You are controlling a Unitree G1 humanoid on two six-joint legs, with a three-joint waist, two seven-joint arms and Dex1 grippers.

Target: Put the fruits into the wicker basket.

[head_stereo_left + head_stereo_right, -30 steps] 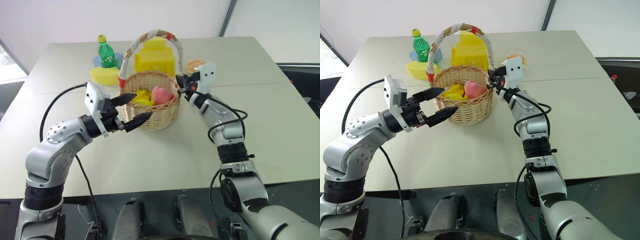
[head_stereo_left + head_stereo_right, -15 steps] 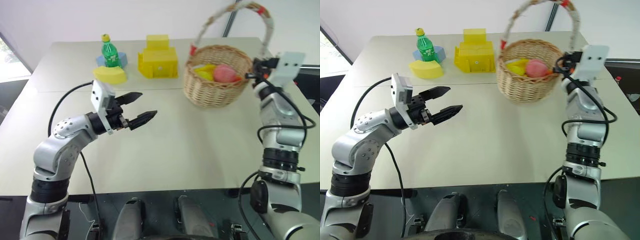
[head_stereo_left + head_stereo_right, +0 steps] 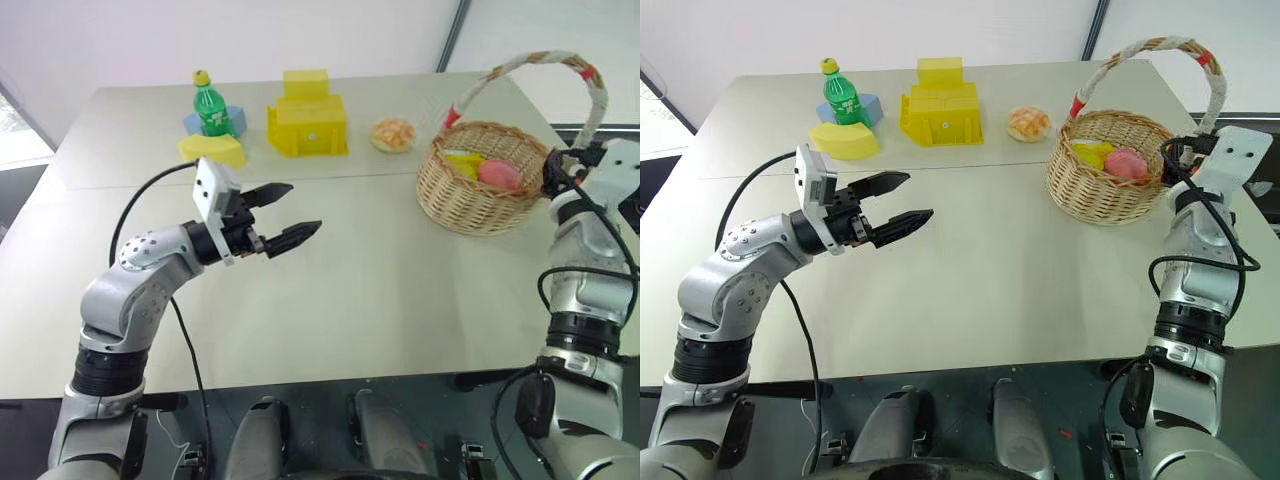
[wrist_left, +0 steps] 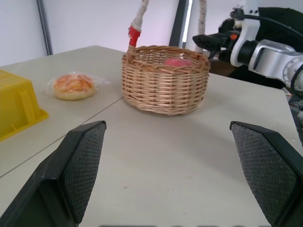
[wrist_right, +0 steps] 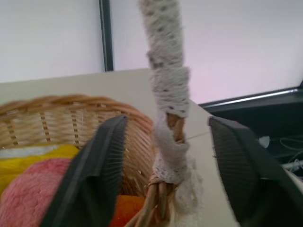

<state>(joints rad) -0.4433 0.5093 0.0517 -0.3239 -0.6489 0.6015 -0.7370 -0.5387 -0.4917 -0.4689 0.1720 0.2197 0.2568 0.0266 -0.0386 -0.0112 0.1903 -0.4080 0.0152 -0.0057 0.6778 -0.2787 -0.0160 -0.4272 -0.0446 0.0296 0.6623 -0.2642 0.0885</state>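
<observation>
Your left gripper (image 3: pixel 283 212) hovers over the table's middle, arm bent at the elbow, its 2 fingers spread wide and holding nothing. Your right gripper (image 5: pixel 165 165) is raised at the far right, fingers apart on either side of the handle, not clamping it.

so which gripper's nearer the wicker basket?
Right. The right gripper straddles the handle base at the wicker basket rim, fingers open. The left gripper hangs open over bare table, well off toward the robot's left.
</observation>
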